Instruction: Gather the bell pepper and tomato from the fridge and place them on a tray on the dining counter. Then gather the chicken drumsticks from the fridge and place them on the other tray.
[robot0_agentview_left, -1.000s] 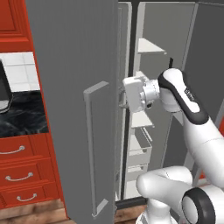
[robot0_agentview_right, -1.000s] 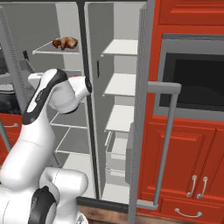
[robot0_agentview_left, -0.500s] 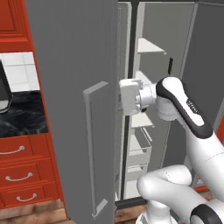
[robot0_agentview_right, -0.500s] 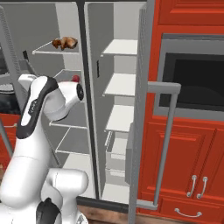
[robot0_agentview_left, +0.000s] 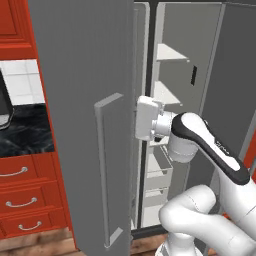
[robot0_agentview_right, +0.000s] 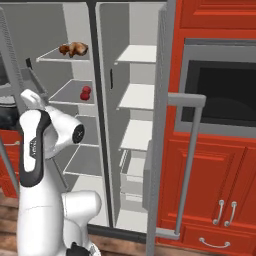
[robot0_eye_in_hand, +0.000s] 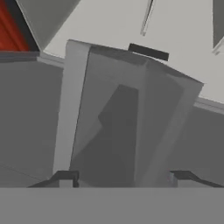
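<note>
The fridge (robot0_agentview_right: 102, 125) stands with both doors wide open. Two chicken drumsticks (robot0_agentview_right: 73, 48) lie on its top left shelf. Two small red pieces (robot0_agentview_right: 86, 93), which I take for the tomato and bell pepper, sit on the shelf below. My white wrist (robot0_agentview_left: 147, 117) reaches in behind the free edge of the left door (robot0_agentview_left: 85, 100). In the hand view my gripper (robot0_eye_in_hand: 123, 177) has its fingertips (robot0_eye_in_hand: 65, 177) set wide on either side of a grey block (robot0_eye_in_hand: 122, 109) on that door's inner side. Both trays and the dining counter are out of view.
The right fridge door (robot0_agentview_right: 162, 125) juts out with its long bar handle (robot0_agentview_right: 190, 150). Red cabinets and a dark oven (robot0_agentview_right: 225, 90) stand to the right. Red drawers (robot0_agentview_left: 25, 200) under a black counter lie left of the fridge. My own arm (robot0_agentview_right: 35, 145) stands before the left compartment.
The arm has swung left and lower, bringing the hand to the left door's inner edge. The jaws stand wide open at the grey block.
</note>
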